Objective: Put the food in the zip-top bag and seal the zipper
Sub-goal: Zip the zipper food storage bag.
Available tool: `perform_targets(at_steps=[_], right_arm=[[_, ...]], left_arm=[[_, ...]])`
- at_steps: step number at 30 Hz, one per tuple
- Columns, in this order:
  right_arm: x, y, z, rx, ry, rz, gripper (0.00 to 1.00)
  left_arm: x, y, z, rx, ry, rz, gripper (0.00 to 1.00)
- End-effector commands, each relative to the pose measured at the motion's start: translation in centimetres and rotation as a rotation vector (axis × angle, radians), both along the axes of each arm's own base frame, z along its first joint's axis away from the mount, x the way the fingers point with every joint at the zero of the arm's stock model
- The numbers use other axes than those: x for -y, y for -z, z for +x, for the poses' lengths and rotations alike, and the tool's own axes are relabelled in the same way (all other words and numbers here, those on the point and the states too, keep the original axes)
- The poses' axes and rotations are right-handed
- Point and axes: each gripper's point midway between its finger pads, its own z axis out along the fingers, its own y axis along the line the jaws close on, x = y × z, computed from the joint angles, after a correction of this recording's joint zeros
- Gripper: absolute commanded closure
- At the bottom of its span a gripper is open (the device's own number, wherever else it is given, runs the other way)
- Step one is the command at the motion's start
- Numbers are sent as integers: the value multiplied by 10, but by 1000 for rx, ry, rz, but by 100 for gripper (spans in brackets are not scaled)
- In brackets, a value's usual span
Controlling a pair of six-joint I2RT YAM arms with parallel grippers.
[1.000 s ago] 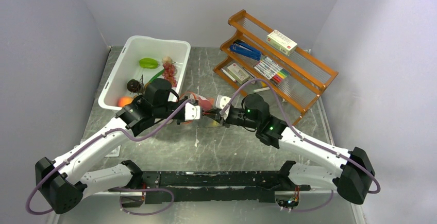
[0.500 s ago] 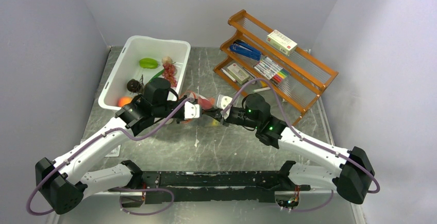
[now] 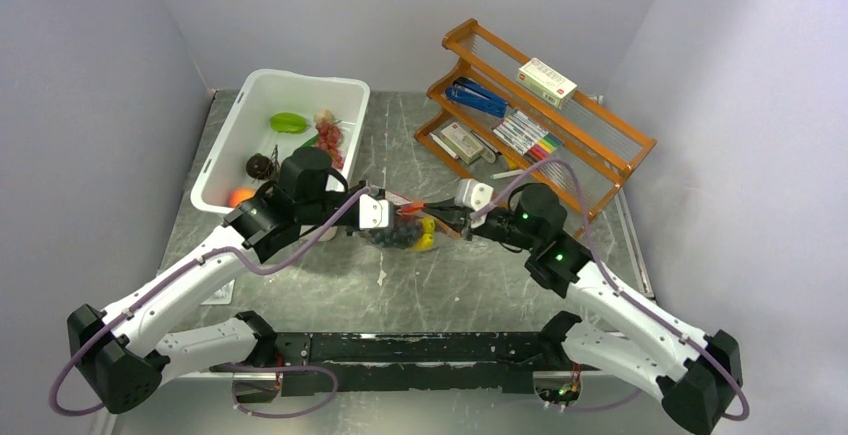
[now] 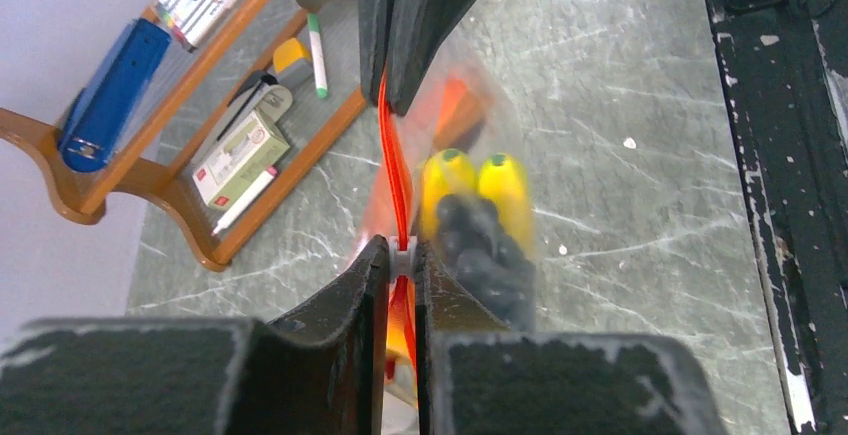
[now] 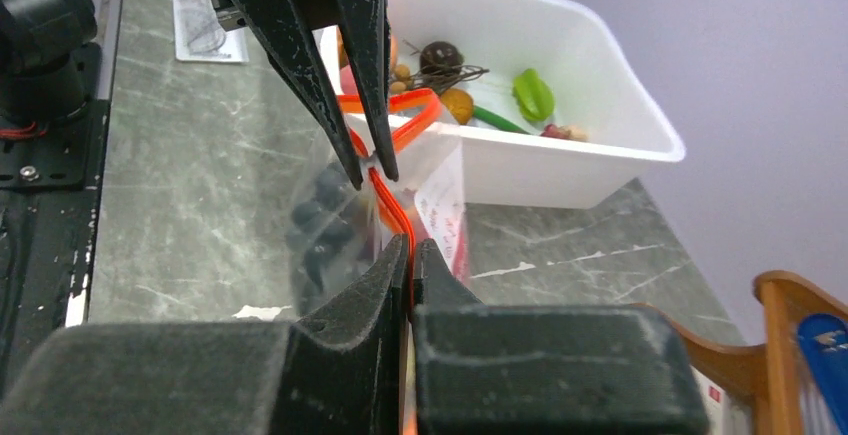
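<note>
- Right claw pinched fully shut, left claw slightly open: left claw (image 4: pixel 402 252) and right claw (image 5: pixel 411 251) each grip the thin orange-red zipper strip (image 4: pixel 394 155), tips facing, near each other.
- Step looks like sealing: keep the strip taut, slide straight along it, no twist.
- Clear flat plastic zip-top bag (image 5: pixel 440 195) hangs below both claws; its mouth gapes beyond the left claw.
- Yellow toy banana bunch (image 4: pixel 475 190) and dark toy grapes (image 4: pixel 487 255) are inside.

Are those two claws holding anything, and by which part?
Yes. Both pinch the bag by its orange zipper: the left gripper at one spot, the right gripper farther along the same strip.
</note>
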Motion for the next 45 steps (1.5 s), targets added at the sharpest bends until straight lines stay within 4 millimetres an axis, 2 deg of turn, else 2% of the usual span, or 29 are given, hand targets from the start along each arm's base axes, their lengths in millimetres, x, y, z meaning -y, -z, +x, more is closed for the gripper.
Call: perform_targets(at_steps=[1,8,13,18,22,27,34,45], right_arm=[[23,-12,7,26,67,41,100],[50,-15,17,19,134,81,100],[58,-10,21,10,166,78,100],[67,-12,22,11,202,86,100],[81,-11,32,16,277,82,100],[88,-13,36,16,309,90,100],[96,-13,40,18,344,89,100],[111,0,48,-22,428,112,100]], left_arm=[[3,-20,4,8,1,-22,93],[-3,-4,13,-30,-58,45,93],[-8,1,15,-38,-90,65,93],[-22,10,22,-53,-157,123,93],[-29,2,22,-48,-184,136,93],[-40,-3,22,-38,-215,162,93],[-56,9,18,-72,-265,200,93],[-77,22,13,-96,-345,237,93]])
